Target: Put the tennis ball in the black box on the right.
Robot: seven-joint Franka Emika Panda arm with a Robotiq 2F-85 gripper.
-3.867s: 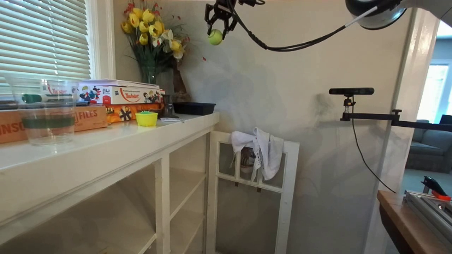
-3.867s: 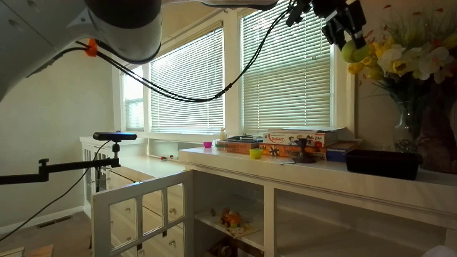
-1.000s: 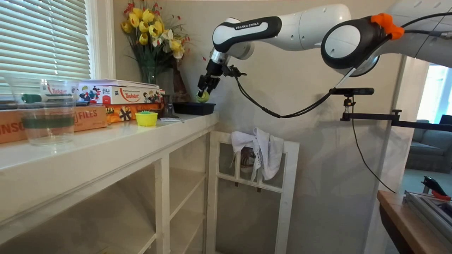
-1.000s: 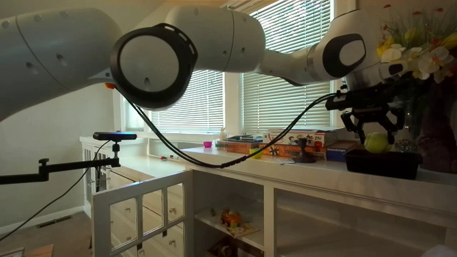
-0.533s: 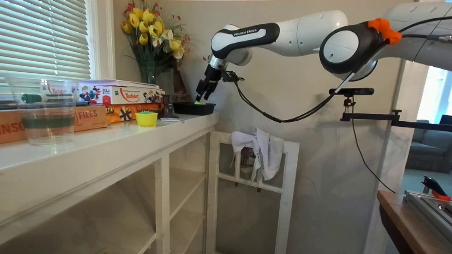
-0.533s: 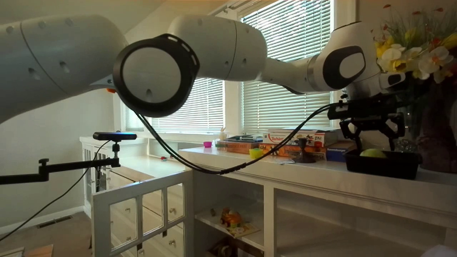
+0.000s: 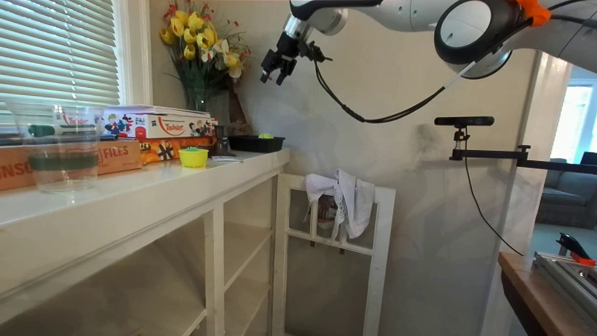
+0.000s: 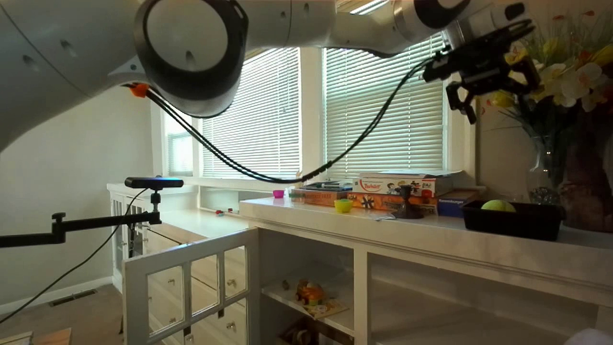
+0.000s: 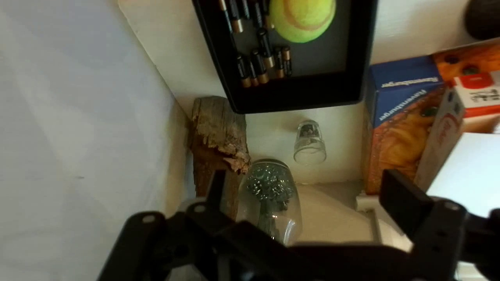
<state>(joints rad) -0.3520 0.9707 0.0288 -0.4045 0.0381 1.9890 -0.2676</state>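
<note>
The yellow-green tennis ball [image 9: 302,19] rests inside the shallow black box [image 9: 297,93], against several batteries. In both exterior views the top of the ball [image 7: 266,136] [image 8: 498,206] shows above the rim of the black box [image 7: 255,145] [image 8: 512,225], which stands at the end of the white shelf. My gripper [image 7: 272,79] is well above the box and apart from it, tilted. In the wrist view its fingers [image 9: 217,189] are spread wide, and nothing is held in the gripper [image 9: 304,187].
Close to the box stand a glass vase [image 9: 269,199] of flowers, a piece of driftwood [image 9: 218,128], a small glass [image 9: 309,144] and a blue game box [image 9: 406,80]. Further along the shelf are a dark candle holder [image 8: 406,203] and a yellow cup [image 8: 343,206].
My gripper carried the ball down from high up and lowered it into the black box. The jaws have opened, and the arm has risen away while the ball stays in the box.
</note>
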